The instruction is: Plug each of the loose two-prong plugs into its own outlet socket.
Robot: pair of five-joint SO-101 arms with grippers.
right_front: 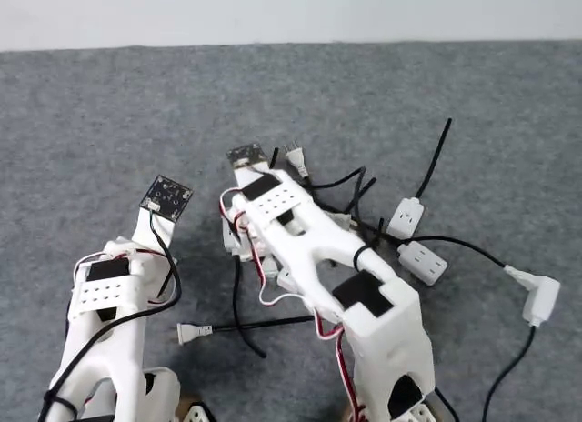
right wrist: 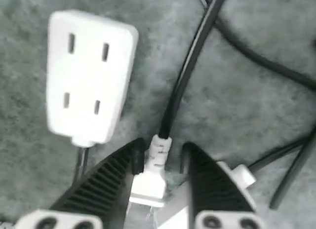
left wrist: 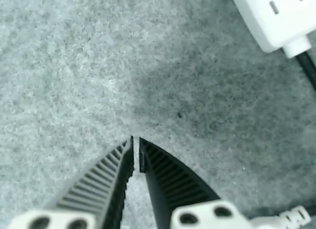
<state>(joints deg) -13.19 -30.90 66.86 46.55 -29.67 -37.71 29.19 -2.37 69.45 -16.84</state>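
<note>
The plug (right wrist: 150, 177) looked light and hard, its cord (right wrist: 190, 61) stiff enough to tug back — best pinched by the flat body (not the cord). It lay between the parted jaws of my right gripper (right wrist: 163, 149), unclamped, the outlet (right wrist: 86, 76) just beside. My left gripper (left wrist: 136, 140) sat closed, empty, over carpet (left wrist: 74, 66).

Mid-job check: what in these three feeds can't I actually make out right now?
Right wrist view: the plug's prongs, crowded against the picture's edge inside the open right gripper.
Left wrist view: the outlet, cut off by the corner; two slots show.
High view: the cables' paths under an arm, so cords cannot be matched to plugs.
</note>
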